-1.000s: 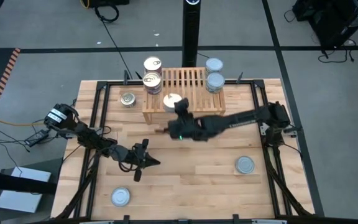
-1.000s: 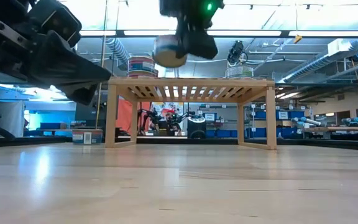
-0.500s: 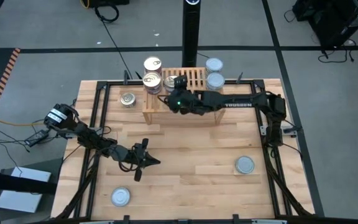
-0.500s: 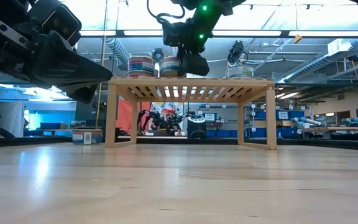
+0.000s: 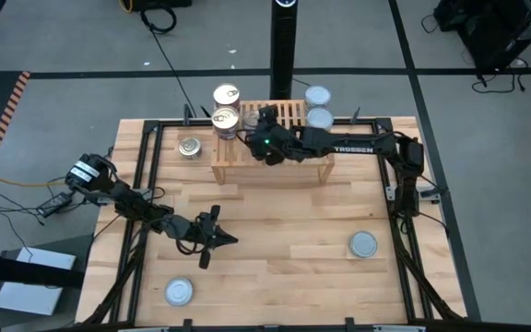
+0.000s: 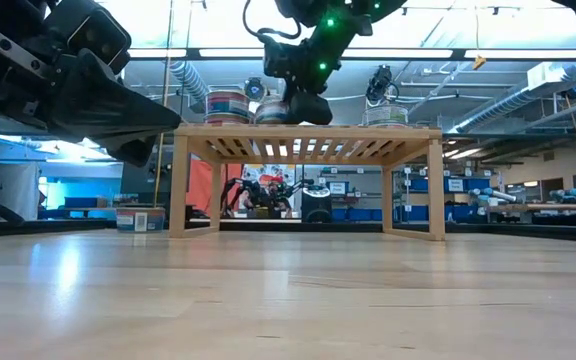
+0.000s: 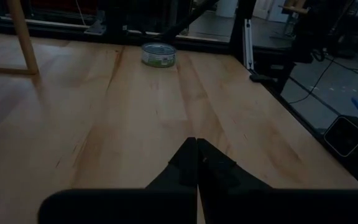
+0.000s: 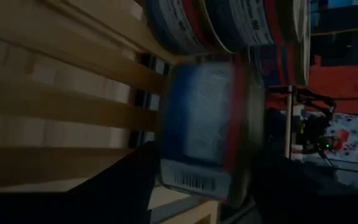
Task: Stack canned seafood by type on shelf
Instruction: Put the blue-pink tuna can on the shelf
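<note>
Setting a tin (image 8: 207,134) down on the shelf (image 5: 293,115), I have the right gripper (image 5: 254,127) just beside the gold-lidded stack (image 5: 225,118); the tin sits upright between its fingers, which now stand wider than a second ago, when it hung in front of the shelf. Left gripper (image 7: 194,165), pinched together and empty, waits well away over the table.
</note>
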Available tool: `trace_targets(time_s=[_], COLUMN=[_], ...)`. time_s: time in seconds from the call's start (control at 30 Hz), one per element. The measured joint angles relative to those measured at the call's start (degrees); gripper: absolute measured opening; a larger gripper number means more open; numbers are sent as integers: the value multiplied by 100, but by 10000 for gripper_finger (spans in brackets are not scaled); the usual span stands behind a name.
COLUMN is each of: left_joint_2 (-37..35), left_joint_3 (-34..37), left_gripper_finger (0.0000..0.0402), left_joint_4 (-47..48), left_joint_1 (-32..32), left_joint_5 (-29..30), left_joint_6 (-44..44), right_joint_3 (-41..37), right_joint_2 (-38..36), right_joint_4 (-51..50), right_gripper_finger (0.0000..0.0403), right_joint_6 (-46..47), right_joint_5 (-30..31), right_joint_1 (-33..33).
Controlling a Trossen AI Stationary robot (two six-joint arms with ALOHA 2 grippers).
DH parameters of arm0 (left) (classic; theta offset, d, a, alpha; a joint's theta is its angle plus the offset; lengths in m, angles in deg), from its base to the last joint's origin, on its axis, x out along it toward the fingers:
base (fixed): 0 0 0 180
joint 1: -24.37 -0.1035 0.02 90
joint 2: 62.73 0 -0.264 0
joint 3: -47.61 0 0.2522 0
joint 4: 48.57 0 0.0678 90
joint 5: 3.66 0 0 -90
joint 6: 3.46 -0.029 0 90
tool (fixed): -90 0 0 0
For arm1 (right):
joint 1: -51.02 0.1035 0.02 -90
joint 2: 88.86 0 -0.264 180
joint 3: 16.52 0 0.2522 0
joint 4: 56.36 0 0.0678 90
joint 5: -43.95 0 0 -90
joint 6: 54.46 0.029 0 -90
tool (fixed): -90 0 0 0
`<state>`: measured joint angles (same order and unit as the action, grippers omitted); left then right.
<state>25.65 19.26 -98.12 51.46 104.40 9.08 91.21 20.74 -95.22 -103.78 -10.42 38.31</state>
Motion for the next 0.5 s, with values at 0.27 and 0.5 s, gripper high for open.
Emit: trace_targets(time_s=[0.27,0.5], left_joint_2=[0,0], left_joint_3=[0,0], left_gripper_finger=[1,1], left_joint_4=[-1,5], left_joint_1=[0,0], left_joint_5=[-2,-4], left_joint_6=[9,13], right_joint_3=[0,244], right_joint_2=[0,-7], right_joint_4=[-24,-200], right_gripper_finger=[300,266], right_joint_6=[175,231], right_joint_5=[-222,-219], right_joint_1=[23,139])
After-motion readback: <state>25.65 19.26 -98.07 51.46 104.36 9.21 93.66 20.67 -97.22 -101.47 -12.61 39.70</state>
